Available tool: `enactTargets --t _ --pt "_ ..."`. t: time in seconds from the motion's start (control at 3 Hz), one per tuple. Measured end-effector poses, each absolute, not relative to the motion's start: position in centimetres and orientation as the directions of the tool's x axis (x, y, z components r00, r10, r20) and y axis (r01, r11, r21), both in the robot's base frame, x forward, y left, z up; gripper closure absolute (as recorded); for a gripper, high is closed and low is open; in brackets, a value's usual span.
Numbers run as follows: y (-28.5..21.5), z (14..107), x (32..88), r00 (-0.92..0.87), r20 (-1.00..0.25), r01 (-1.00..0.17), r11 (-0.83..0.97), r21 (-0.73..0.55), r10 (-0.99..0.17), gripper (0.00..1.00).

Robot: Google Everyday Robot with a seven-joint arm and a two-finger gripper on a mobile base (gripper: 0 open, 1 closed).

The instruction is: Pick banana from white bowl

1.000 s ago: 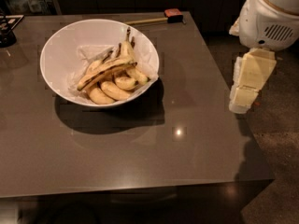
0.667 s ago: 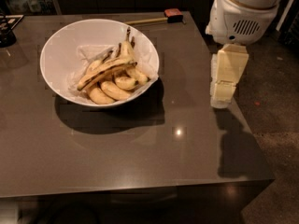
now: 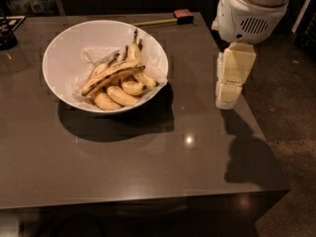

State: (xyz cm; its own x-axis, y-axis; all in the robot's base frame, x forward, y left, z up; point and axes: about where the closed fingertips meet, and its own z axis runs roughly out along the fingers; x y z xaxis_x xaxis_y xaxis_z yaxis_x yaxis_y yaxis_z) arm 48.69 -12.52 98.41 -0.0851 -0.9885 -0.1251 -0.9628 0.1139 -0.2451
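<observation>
A large white bowl (image 3: 64, 43) lined with crinkled white paper stands on the left part of a dark grey table (image 3: 148, 157). Several ripe, brown-streaked bananas (image 3: 116, 80) lie in a bunch in its right half, stems pointing to the back. My gripper (image 3: 228, 100) hangs from the white arm (image 3: 249, 14) over the table's right edge, well to the right of the bowl and clear of it. Nothing is held in it.
A stick-like tool with a red and black end (image 3: 181, 15) lies at the table's back edge. A dark object (image 3: 7, 36) stands at the far left. Speckled floor (image 3: 291, 132) lies to the right of the table.
The arm and gripper have moved left, from beside the table to over its right edge, nearer the bowl. The bowl and bananas have not moved.
</observation>
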Motion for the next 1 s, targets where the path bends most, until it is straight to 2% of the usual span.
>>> enactTargets --t 1.0 --pt "-2.0 98.7 54.2 0.188 -0.136 -0.962 -0.155 -0.225 -0.973 0.0"
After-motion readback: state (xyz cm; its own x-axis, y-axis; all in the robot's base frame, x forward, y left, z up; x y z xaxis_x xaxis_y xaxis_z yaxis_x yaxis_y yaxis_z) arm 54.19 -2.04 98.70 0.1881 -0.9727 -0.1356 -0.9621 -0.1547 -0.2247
